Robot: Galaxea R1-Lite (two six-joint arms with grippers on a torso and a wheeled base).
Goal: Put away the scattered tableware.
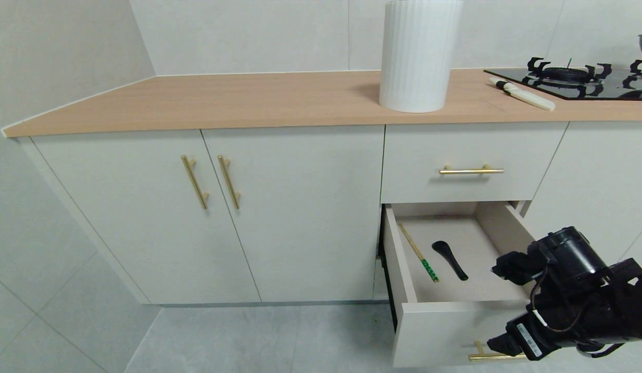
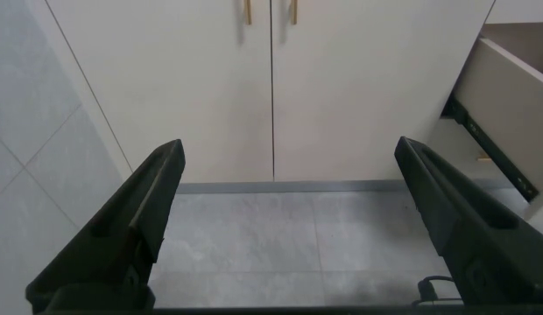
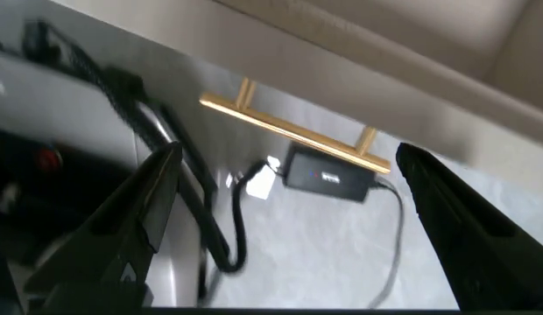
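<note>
A long light-brown wooden countertop [image 1: 238, 101] is seen across pale kitchen units. Below its left part, two off-white cabinet doors [image 1: 207, 217] are shut, each fitted with a slim gold bar handle. In the left wrist view, the left gripper [image 2: 289, 153] is held low before these doors, above the grey tiled floor [image 2: 254, 236]. Its two black fingers are spread wide, with nothing between them.

Farther right, a tall white ribbed cylindrical container [image 1: 418, 54] is stood upright on the countertop. Beneath it, a shallow upper drawer with a gold handle [image 1: 471, 170] is shut, while the deeper off-white lower drawer [image 1: 398, 259] is pulled out. Inside the lower drawer, a pair of wooden chopsticks with green patterned ends [image 1: 418, 252] is laid along the left wall. A small black spoon [image 1: 449, 259] is laid just beside them, apart from them.

On the countertop to the right, a cream-coloured knife with a dark band [image 1: 523, 94] is laid just beside the black glass gas hob [image 1: 574, 80].

At the lower right, the black right arm [image 1: 569, 290] is held by the front corner of the lower drawer. In the right wrist view, the right gripper [image 3: 287, 157] is spread apart and empty. The gold bar handle of the lower drawer [image 3: 298, 136] is seen just beyond the gap between the fingers; contact cannot be told.
</note>
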